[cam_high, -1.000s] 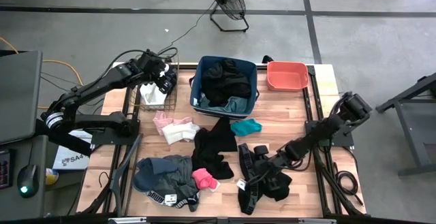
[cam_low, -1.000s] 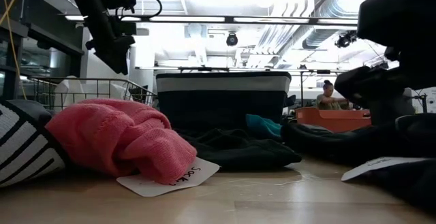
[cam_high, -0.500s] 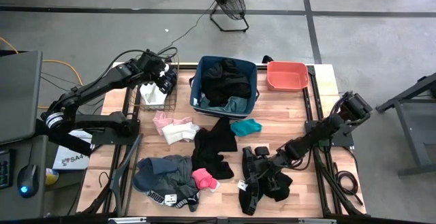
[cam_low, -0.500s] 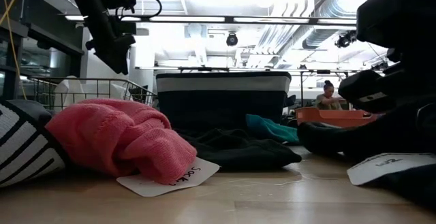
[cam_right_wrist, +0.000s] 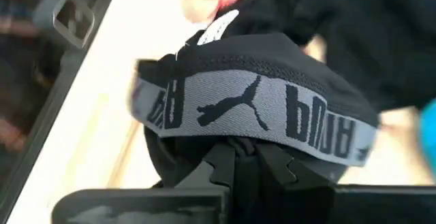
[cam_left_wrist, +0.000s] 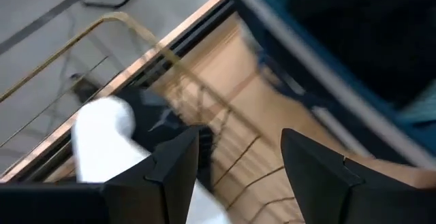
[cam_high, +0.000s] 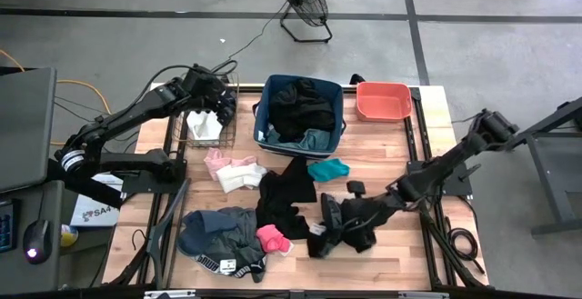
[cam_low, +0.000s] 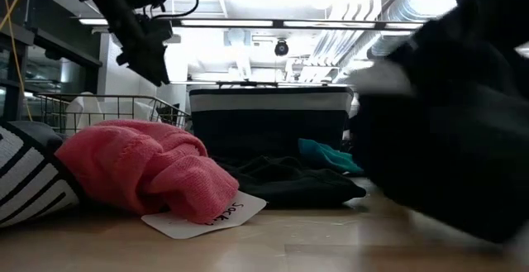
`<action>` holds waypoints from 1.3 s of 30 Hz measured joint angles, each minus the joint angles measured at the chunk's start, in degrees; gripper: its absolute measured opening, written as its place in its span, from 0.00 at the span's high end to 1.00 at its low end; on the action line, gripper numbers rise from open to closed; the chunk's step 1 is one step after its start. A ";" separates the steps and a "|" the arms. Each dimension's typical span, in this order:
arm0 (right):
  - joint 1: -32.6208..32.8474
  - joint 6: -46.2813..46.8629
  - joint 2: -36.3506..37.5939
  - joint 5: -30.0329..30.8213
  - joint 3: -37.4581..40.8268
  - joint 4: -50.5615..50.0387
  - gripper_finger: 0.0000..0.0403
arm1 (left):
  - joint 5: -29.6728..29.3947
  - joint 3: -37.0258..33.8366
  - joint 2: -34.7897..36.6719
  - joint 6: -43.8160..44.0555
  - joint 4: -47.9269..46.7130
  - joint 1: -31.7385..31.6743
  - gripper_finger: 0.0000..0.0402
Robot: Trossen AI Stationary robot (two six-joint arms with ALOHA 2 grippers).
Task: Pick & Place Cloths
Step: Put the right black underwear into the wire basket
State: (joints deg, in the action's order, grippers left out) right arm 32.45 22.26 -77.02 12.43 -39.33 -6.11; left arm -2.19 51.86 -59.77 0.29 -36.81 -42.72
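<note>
The right gripper (cam_high: pixel 364 213) is clamped on a black garment (cam_high: pixel 344 224) (grey printed waistband) near the table's (cam_high: pixel 382 154) front edge. The left gripper (cam_high: pixel 221 108), fingers apart, hovers over the wire basket (cam_high: pixel 207 128) at the back-left corner.

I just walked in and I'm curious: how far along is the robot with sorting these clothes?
Done: dark garments lie in the blue bin, white fabric in the wire basket. In hand: the right gripper is shut on a black garment. Left: pink, teal, white and grey pieces remain on the table.
</note>
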 joint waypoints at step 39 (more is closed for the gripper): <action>-27.20 -26.39 12.00 21.40 -11.42 20.14 0.96 | 24.24 -0.02 0.00 -6.07 28.86 18.68 0.50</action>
State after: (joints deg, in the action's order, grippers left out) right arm 5.25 -4.13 -65.01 33.84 -50.75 14.04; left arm 22.05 51.83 -59.77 -5.78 -7.94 -24.05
